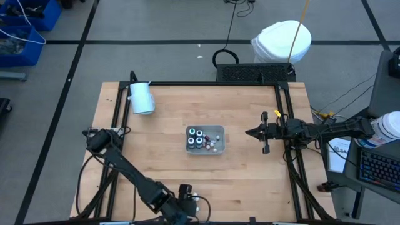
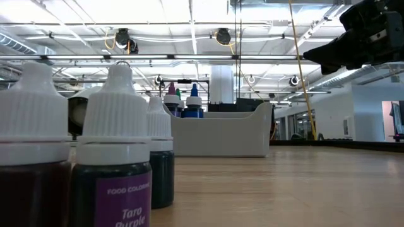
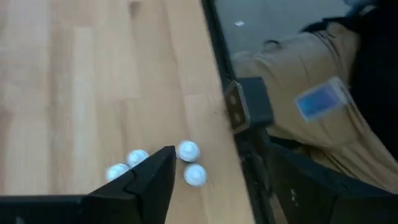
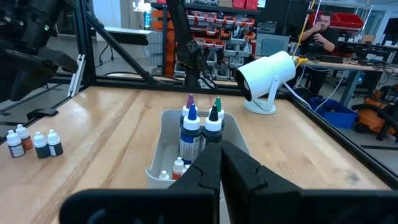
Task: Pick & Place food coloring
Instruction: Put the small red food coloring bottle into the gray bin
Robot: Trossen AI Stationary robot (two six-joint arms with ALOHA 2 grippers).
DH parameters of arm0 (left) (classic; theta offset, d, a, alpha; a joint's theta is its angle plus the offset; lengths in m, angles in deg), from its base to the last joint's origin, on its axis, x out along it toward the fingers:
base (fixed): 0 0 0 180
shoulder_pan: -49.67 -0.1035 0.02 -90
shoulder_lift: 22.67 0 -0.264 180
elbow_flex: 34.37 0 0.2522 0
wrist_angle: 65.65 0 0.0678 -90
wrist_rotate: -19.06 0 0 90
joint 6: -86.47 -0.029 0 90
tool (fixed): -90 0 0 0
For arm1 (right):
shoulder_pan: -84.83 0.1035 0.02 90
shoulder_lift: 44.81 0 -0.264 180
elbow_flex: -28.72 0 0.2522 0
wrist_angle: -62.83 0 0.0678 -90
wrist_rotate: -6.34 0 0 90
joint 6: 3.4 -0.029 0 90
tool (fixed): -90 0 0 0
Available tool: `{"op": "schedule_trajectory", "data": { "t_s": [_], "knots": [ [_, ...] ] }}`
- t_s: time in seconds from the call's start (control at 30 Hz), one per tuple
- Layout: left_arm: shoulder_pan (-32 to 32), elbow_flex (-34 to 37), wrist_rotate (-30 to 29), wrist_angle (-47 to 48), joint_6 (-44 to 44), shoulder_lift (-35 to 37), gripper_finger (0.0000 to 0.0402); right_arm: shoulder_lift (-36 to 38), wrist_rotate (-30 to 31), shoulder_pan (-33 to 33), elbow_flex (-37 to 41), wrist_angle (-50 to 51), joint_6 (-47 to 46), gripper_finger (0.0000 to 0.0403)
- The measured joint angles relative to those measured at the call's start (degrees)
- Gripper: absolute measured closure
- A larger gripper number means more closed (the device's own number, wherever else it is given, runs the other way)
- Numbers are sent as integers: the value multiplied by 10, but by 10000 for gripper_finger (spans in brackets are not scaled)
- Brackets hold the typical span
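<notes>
- Small bottles (image 2: 110,157) sit at tabletop (image 1: 250,181) 6 o'clock edge, not yet picked up.
- Left tool (image 1: 185,199) spread above them.
- Right tool (image 1: 250,132) clenched, 3 o'clock.
- Next: fetch a small bottle from that edge.

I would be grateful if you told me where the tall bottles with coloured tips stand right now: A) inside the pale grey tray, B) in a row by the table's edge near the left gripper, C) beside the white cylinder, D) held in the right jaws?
A: the right wrist view shows the tall bottles standing upright inside the tray, near the middle of the table.
</notes>
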Motion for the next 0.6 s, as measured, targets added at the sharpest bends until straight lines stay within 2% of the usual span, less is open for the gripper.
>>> {"op": "schedule_trajectory", "data": {
  "t_s": [0.13,0.3,0.6],
  "knots": [
    [1,0,-30,-9,12,-17,147,0,0,0,0,0,3,403],
    [3,0,-3,-37,25,-54,146,0,0,0,0,0,15,403],
    [2,1,-20,-41,94,-70,146,0,0,0,0,1,17,403]
  ]
}}
